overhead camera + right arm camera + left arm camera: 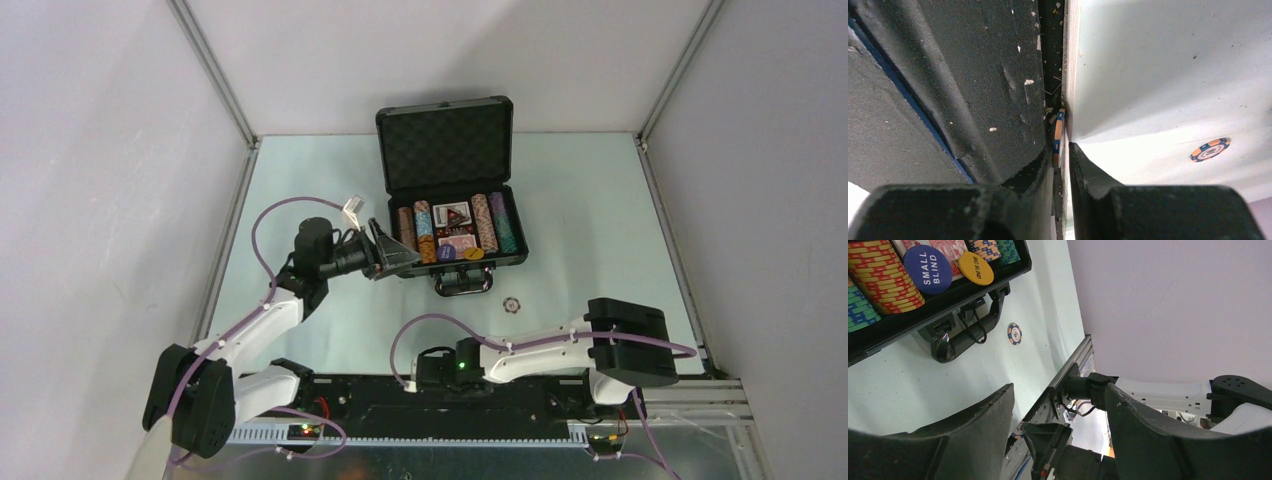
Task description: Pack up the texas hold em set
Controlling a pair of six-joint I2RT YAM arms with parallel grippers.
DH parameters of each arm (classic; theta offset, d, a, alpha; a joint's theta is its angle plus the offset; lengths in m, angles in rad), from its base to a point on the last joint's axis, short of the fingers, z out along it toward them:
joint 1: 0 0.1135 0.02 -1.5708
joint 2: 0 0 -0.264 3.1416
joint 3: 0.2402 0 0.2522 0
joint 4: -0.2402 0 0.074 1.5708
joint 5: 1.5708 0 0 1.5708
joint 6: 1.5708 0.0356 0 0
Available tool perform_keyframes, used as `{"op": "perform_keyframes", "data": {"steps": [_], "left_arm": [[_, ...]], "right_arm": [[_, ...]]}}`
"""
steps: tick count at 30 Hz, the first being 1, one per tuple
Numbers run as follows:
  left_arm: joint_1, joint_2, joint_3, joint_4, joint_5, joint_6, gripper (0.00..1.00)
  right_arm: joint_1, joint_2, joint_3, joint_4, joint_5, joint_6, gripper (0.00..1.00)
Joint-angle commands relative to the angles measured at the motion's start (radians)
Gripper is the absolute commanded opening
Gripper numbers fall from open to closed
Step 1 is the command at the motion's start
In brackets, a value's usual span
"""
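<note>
Your right claw (1062,156) pointed at the near edge of the table (1158,60), its 2 fingers drawn close on either side of 1 striped chip (1059,132). That chip stood on edge in the crack between the table and the black rail (973,75). Whether the fingers were pinching it, you could not tell. I would judge that chip light, hard and smooth, apt to squirt free or drop deeper, so the hold belonged on its 2 flat faces with a pull straight out of the crack. Farther out, a second chip (512,303) lay flat on the table, near the handle (462,284); lying so, it offered only its thin rim to pinch. Your left claw (1058,390) hung with its fingers wide apart and nothing between them, beside the front left corner of the briefcase (445,150). The case sat open with its foam lid upright, holding rows of chips (485,222), 2 card decks (452,213), a blue disc (928,269) and a yellow disc (976,268). Loaded, it looked rigid and fairly heavy: push the lid by its top edge, lift by the handle.
</note>
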Motion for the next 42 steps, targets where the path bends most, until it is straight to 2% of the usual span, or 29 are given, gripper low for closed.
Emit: {"op": "perform_keyframes", "data": {"steps": [1, 3, 5, 9, 15, 19, 23, 25, 27, 29, 32, 37, 42], "left_arm": [[0.007, -0.018, 0.005, 0.014, 0.023, 0.023, 0.71], [0.007, -0.020, 0.005, 0.014, 0.023, 0.022, 0.71], [0.007, -0.024, 0.004, 0.014, 0.022, 0.021, 0.71], [0.010, -0.034, 0.017, 0.009, 0.025, 0.017, 0.71], [0.020, -0.065, 0.054, -0.031, 0.027, 0.026, 0.71], [0.041, -0.091, 0.068, -0.065, 0.033, 0.037, 0.71], [0.084, -0.119, 0.085, -0.122, 0.051, 0.067, 0.71], [0.114, -0.135, 0.106, -0.176, 0.058, 0.100, 0.71], [0.145, -0.154, 0.133, -0.259, 0.061, 0.151, 0.71], [0.177, -0.170, 0.165, -0.354, 0.059, 0.211, 0.70], [0.232, -0.188, 0.180, -0.412, 0.075, 0.259, 0.71], [0.253, -0.161, 0.185, -0.426, 0.069, 0.281, 0.71], [0.253, -0.143, 0.179, -0.426, 0.056, 0.307, 0.71]], "right_arm": [[-0.008, 0.016, 0.036, -0.017, -0.006, 0.005, 0.15], [-0.016, 0.016, 0.042, -0.027, -0.015, 0.004, 0.05], [-0.021, 0.006, 0.047, -0.036, -0.007, 0.006, 0.00], [-0.029, -0.068, 0.063, -0.060, 0.050, 0.003, 0.00], [-0.075, -0.297, 0.095, -0.092, 0.058, -0.030, 0.00], [-0.175, -0.431, 0.094, -0.065, 0.015, -0.121, 0.00], [-0.367, -0.508, 0.093, 0.021, -0.038, -0.314, 0.00], [-0.459, -0.506, 0.095, 0.077, -0.073, -0.409, 0.00], [-0.613, -0.482, 0.116, 0.117, -0.149, -0.497, 0.00], [-0.698, -0.443, 0.140, 0.134, -0.199, -0.576, 0.00], [-0.774, -0.373, 0.159, 0.178, -0.212, -0.699, 0.00], [-0.911, -0.275, 0.211, 0.218, -0.353, -0.820, 0.00], [-0.963, -0.186, 0.241, 0.223, -0.386, -0.905, 0.00]]}}
